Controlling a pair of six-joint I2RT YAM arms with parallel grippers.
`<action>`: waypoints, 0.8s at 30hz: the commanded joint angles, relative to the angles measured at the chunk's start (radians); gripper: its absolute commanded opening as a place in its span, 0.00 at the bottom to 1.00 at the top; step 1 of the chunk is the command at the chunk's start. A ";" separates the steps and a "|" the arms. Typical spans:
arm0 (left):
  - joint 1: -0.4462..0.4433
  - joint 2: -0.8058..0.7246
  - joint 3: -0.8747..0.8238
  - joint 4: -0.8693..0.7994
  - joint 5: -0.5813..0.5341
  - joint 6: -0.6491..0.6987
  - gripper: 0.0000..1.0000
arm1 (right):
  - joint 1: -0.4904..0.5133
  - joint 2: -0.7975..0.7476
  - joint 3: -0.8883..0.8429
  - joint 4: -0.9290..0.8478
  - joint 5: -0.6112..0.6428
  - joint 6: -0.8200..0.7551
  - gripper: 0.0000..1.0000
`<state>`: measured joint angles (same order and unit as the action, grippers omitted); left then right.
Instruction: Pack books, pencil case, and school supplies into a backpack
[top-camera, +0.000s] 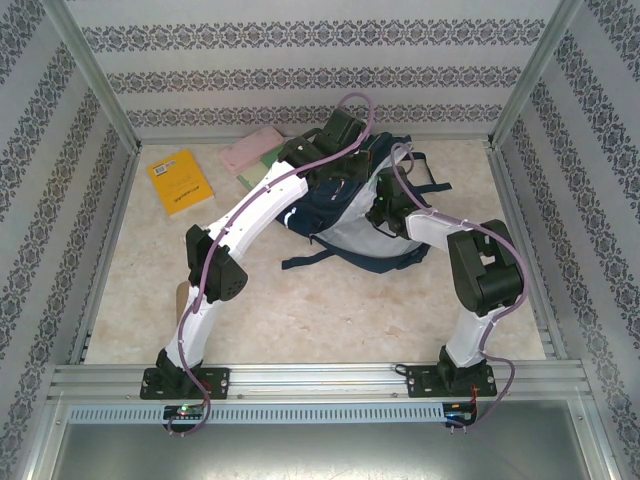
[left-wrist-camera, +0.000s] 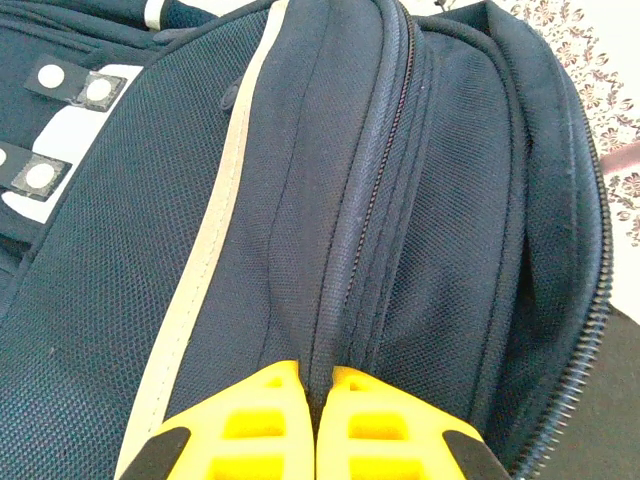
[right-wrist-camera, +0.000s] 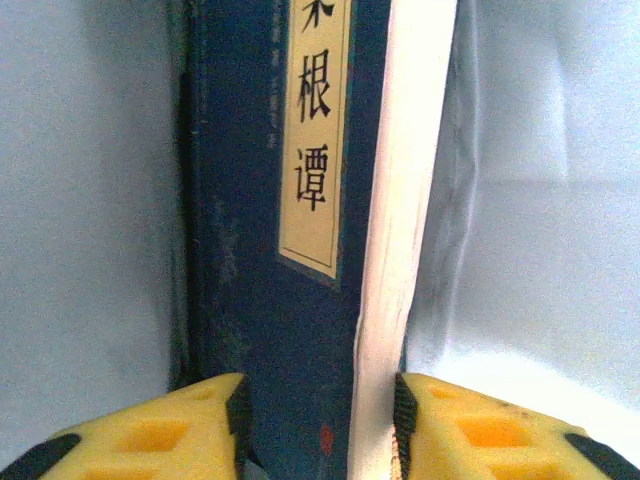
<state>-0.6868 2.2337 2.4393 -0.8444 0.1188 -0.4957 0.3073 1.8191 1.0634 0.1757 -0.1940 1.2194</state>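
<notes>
The table (top-camera: 350, 310) bears the backpack (top-camera: 332, 205), yellow book (top-camera: 180, 182) and pencil case (top-camera: 250, 152).

Left arm (top-camera: 255, 215): bent at the elbow, forearm stretched forward and to its right.
Left tool (left-wrist-camera: 316, 375): yellow fingers pressed together, pinching a seam fold of the backpack (left-wrist-camera: 130, 250) that runs straight ahead from the tips.
Right arm (top-camera: 480, 265): elbow folded high, forearm reaching to its left.
Right tool (right-wrist-camera: 318, 385): fingers apart, with a navy book (right-wrist-camera: 260, 300) standing between them.

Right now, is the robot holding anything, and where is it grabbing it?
The left gripper pinches the backpack by the fabric fold beside its zipper. The right gripper straddles a blue book; whether it grips cannot be told.
</notes>
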 joint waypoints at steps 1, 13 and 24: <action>-0.017 -0.082 0.063 0.102 0.098 -0.035 0.00 | -0.010 0.036 0.021 -0.025 -0.069 -0.027 0.34; -0.017 -0.079 0.057 0.074 0.111 -0.037 0.00 | -0.006 0.082 0.061 0.041 -0.164 -0.063 0.34; -0.018 -0.076 0.008 0.057 0.115 -0.031 0.00 | -0.048 -0.259 -0.164 -0.084 -0.133 -0.195 0.47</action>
<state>-0.6872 2.2337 2.4386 -0.8478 0.1848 -0.5179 0.2749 1.6699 0.9504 0.1516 -0.3458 1.1030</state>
